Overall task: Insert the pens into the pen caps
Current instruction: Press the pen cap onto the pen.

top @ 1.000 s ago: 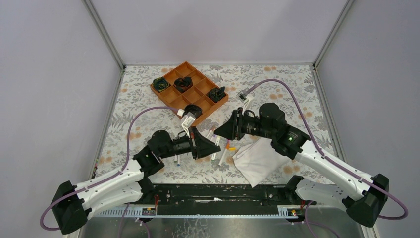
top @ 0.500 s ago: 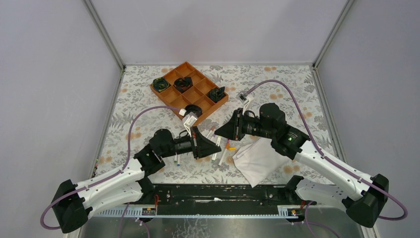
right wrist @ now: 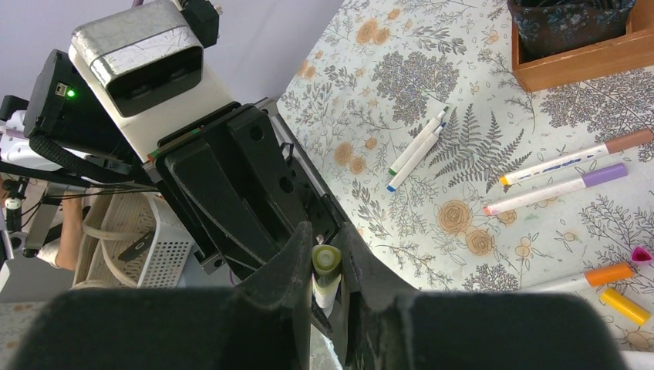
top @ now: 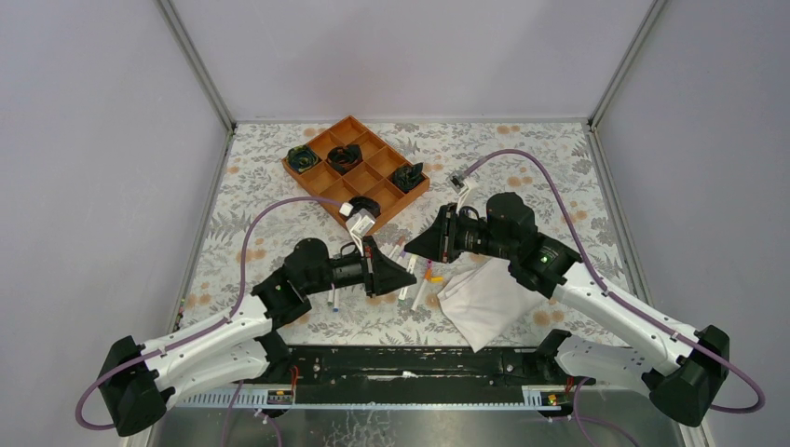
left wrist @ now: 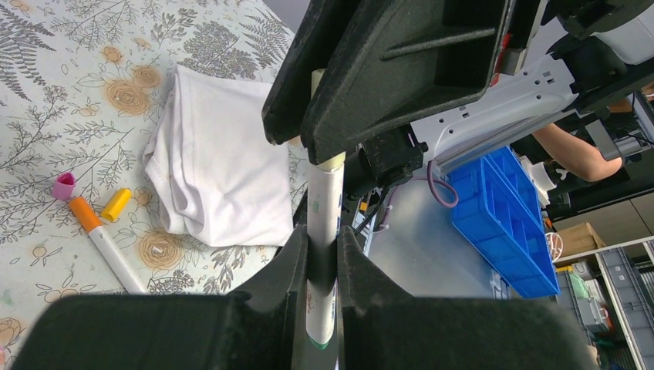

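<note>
My left gripper [left wrist: 322,239] is shut on a white-barrelled pen [left wrist: 325,200] with a green rear end. The barrel runs straight out into the fingers [left wrist: 385,69] of my right arm. My right gripper [right wrist: 324,247] is shut on a yellow-green pen cap [right wrist: 325,258] at that pen's far end. From above, the left gripper [top: 413,277] and the right gripper [top: 407,253] meet tip to tip over the table. Loose on the mat lie a brown-capped pen [right wrist: 567,162], a purple-capped pen [right wrist: 555,187], an orange-capped pen [left wrist: 100,235], a yellow cap [left wrist: 116,204] and a pink cap [left wrist: 63,185].
A folded white cloth [top: 484,298] lies just right of the grippers. A brown wooden tray [top: 359,168] with dark items in its compartments stands at the back. Two thin pens [right wrist: 416,146] lie side by side left of the meeting point.
My left arm has edged to the right, bringing the pen closer against the right gripper. The right arm has hardly moved.
</note>
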`<action>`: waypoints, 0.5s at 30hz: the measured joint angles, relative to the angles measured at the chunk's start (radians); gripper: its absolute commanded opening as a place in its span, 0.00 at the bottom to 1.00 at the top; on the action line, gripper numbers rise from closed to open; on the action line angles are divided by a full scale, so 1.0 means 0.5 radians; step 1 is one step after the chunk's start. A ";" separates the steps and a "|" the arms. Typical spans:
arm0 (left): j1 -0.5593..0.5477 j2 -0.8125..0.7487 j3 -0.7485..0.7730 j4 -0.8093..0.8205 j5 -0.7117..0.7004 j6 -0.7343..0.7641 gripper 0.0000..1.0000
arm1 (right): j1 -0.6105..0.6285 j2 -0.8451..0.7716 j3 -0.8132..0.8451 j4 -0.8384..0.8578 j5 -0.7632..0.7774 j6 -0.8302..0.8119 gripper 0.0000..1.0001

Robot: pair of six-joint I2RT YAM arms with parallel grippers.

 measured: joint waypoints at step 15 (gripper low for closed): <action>-0.002 -0.004 0.015 -0.109 -0.004 -0.024 0.00 | 0.002 -0.008 -0.130 0.180 -0.060 -0.003 0.00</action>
